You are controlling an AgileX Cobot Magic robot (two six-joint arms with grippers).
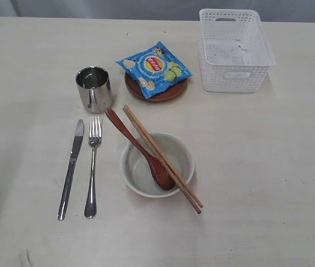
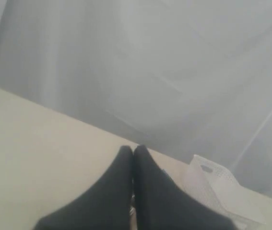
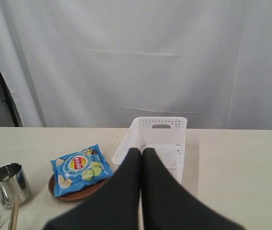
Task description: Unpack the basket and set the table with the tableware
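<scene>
Your left hand is showing in the left wrist view with its two dark fingers pressed together and nothing between them. It is hanging above the table, and a corner of the white basket is peeking out just past it, with a pale curtain hanging behind.

In the right wrist view, your right hand is likewise standing with its fingers together, gripping nothing. Beyond it the basket is sitting on the table. Beside the basket a blue chip bag is lying on the brown plate, and the steel cup is standing farther over.

In the exterior view you are seeing neither hand. The basket is sitting at the far right of the table. The chip bag is resting on the plate to its left, and the cup is standing upright beside that. The knife and fork are lying side by side, near each other but apart, in front of the cup. The bowl is sitting to their right. The wooden spoon is lying with its head inside the bowl, and the two chopsticks are lying together across the rim.
</scene>
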